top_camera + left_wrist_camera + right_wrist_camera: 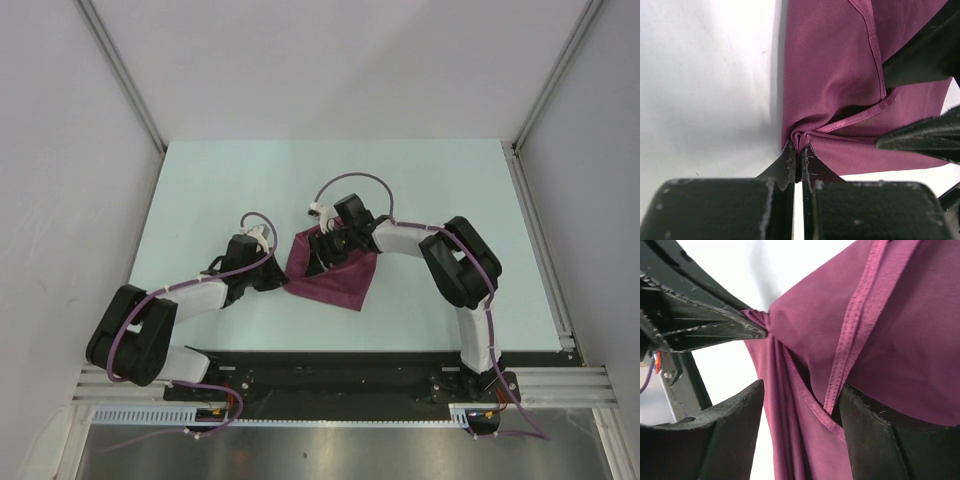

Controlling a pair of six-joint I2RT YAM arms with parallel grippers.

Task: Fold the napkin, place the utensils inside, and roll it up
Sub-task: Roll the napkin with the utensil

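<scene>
The napkin (335, 275) looks only partly folded, left pincer (799, 145) clamped on its bunched corner, right pincer (801, 387) wide astride a hem; no spoon shows, rolling not yet done.

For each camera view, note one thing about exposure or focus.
Top external: even light, faint shadows on the pale green table. Left wrist: table glares white; black left hand blurs near the lens. Right wrist: creased magenta cloth napkin sharp, background overexposed.

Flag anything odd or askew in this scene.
The napkin is bunched into a tight pucker where the left gripper pinches it. It lies crooked to the table edges rather than flat and square.
</scene>
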